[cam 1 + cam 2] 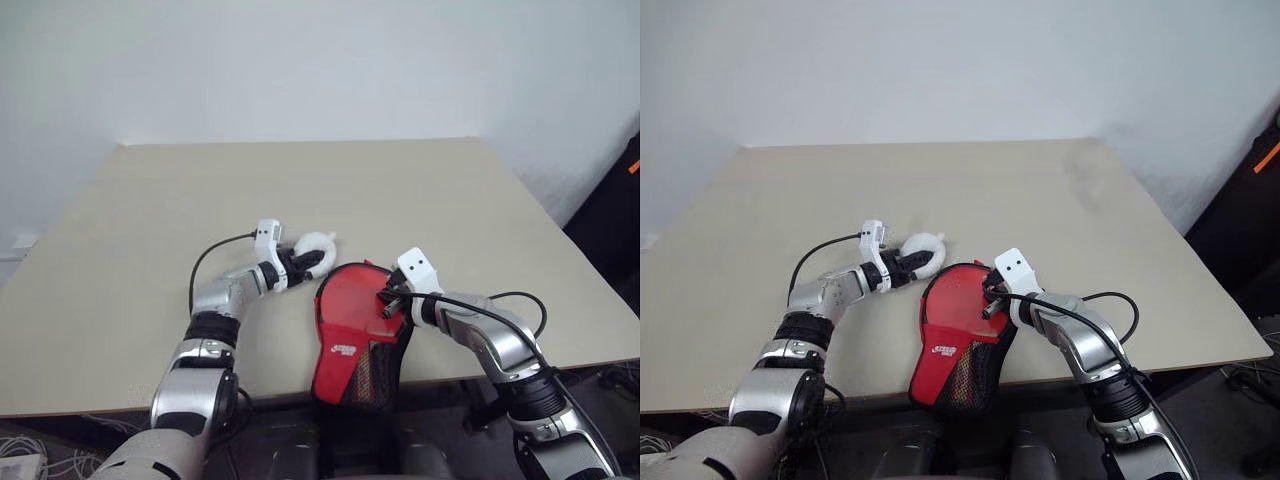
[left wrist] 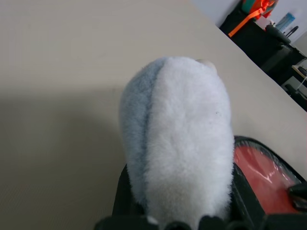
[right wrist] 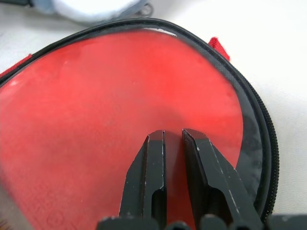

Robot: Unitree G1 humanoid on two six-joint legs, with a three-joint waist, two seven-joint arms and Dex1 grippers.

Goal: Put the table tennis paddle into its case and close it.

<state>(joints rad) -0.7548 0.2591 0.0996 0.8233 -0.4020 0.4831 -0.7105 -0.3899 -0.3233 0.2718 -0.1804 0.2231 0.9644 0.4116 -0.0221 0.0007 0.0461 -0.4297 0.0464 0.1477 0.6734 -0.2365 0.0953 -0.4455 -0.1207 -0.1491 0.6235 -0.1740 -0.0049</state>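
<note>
From the head cameras, the case (image 1: 352, 340) is lying at the near edge of the desk (image 1: 420, 190), its black mesh end hanging over that edge at six o'clock, red round part pointing toward twelve. The right end effector (image 1: 388, 300) is resting on the case's upper right rim, at about two o'clock of the red face, fingers nearly together. The left end effector (image 1: 300, 262) is sitting at about eleven o'clock from the case, just beside its rim, clamping a white fluffy object (image 1: 318, 248). In the left wrist view that fluffy object is filling the space between the fingers, and a corner of the case's clear pocket is showing beyond it. In the right wrist view the black fingers (image 3: 148, 187) are pressing almost closed on a red surface under clear film — the table tennis paddle (image 3: 110, 120) appears to be lying inside, ringed by the black zip, though I cannot tell whether anything is actually pinched. Risks: the overhanging case could be sliding off the desk if pushed toward six o'clock, and the fluffy object may be blocking the left fingers from catching the zip.
</note>
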